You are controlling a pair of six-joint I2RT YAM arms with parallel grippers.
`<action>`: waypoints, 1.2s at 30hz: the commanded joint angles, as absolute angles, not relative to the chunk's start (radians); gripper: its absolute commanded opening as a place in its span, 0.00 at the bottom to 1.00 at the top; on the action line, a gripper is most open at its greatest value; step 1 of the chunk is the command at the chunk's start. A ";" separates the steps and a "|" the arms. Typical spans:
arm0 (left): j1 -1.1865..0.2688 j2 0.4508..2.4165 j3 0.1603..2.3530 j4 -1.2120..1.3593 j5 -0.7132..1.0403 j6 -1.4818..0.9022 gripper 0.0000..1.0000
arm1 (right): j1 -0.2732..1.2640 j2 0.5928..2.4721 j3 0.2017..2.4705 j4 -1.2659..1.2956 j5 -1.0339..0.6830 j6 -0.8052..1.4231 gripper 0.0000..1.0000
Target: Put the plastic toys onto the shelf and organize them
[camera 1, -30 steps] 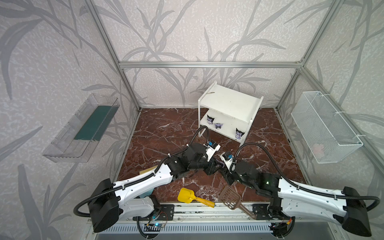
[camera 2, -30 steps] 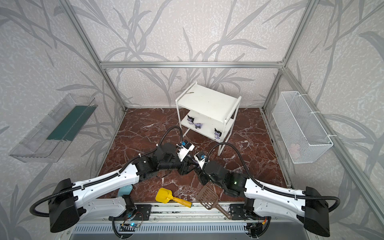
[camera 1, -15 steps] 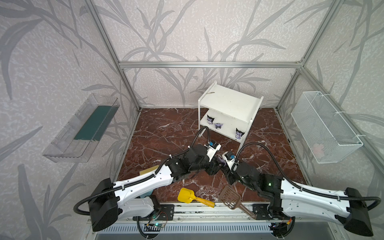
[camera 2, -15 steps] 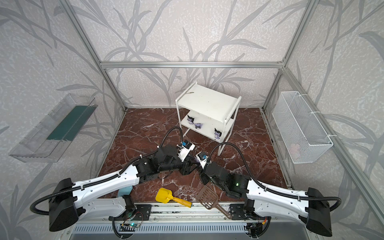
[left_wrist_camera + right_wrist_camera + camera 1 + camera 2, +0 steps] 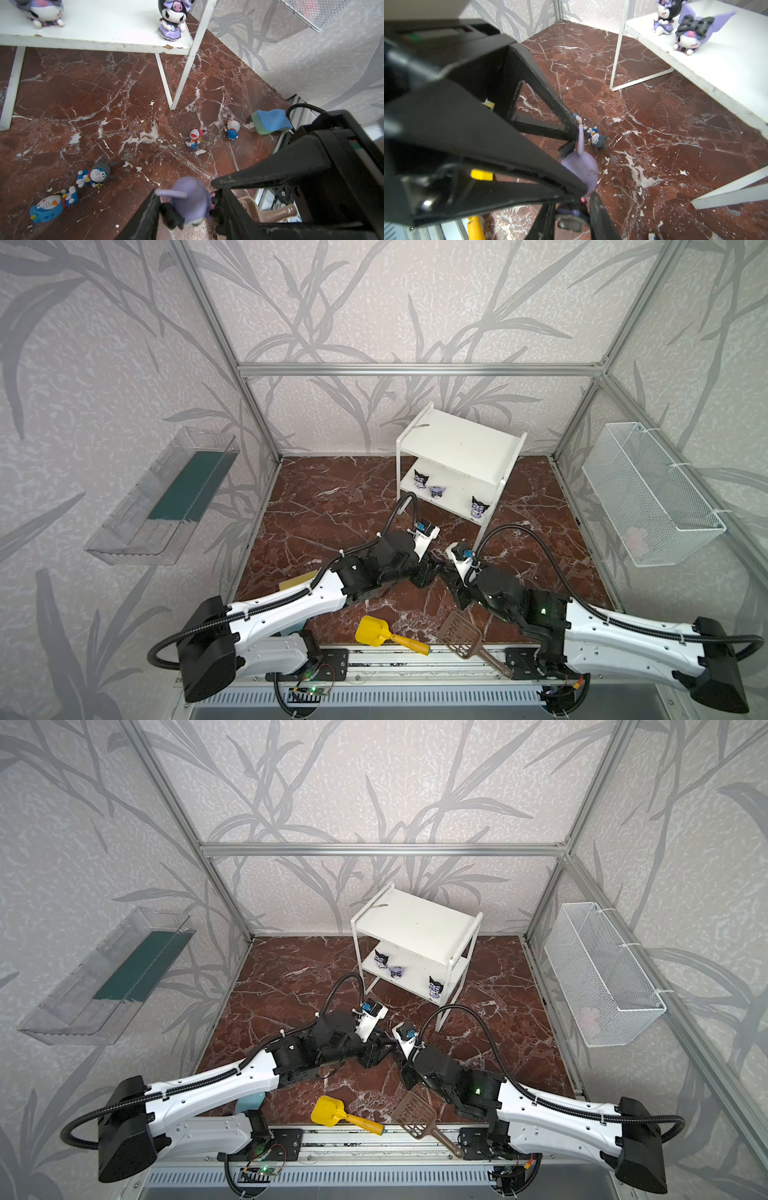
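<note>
A purple plastic toy (image 5: pixel 189 199) with pointed ears hangs above the floor between both grippers at mid-table. My left gripper (image 5: pixel 187 207) is shut on its head and my right gripper (image 5: pixel 571 216) is shut on its lower part; the toy's head (image 5: pixel 583 166) shows above the right jaws. In both top views the grippers (image 5: pixel 436 568) (image 5: pixel 451 574) meet tip to tip and hide it. The white shelf (image 5: pixel 457 443) (image 5: pixel 415 923) carries three black-purple toys (image 5: pixel 421 480) (image 5: pixel 436 491) (image 5: pixel 478 507) on its lower tier. Several blue-and-white toys (image 5: pixel 46 205) (image 5: pixel 97 174) (image 5: pixel 195 137) (image 5: pixel 232 128) lie on the floor.
A yellow scoop (image 5: pixel 374 630) and a brown slotted scoop (image 5: pixel 463 635) lie near the front edge. A blue-green sponge (image 5: pixel 270 120) sits by the right rail. The wire basket (image 5: pixel 648 489) hangs on the right wall, the clear tray (image 5: pixel 166 497) on the left.
Both grippers stay together at mid-table on the purple toy. The right wrist has edged slightly toward the shelf; the rest looks unmoved.
</note>
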State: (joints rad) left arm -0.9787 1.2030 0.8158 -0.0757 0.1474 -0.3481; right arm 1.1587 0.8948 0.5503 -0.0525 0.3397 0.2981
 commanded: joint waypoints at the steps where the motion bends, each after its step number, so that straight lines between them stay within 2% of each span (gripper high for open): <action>1: -0.988 1.181 0.804 -0.040 0.165 -0.351 0.50 | 1.167 0.882 0.535 0.012 0.346 0.305 0.24; 8: -0.963 1.091 0.778 -0.097 0.023 -0.402 0.55 | 1.167 0.878 0.493 0.056 0.357 0.327 0.24; 14: -0.869 1.005 0.708 -0.086 0.142 -0.536 0.57 | 1.167 0.866 0.440 0.148 0.367 0.315 0.24; 17: -0.841 0.960 0.676 -0.124 0.141 -0.565 0.57 | 1.164 0.887 0.464 0.082 0.404 0.344 0.25; 21: -0.812 0.890 0.635 -0.170 0.105 -0.574 0.67 | 1.138 0.946 0.475 0.020 0.352 0.407 0.28; 28: -0.775 0.817 0.598 -0.221 0.066 -0.557 0.91 | 1.135 1.130 0.530 -0.032 0.274 0.516 0.43; 36: -0.762 0.809 0.588 -0.240 0.100 -0.528 0.96 | 1.111 1.338 0.583 0.017 0.191 0.622 0.46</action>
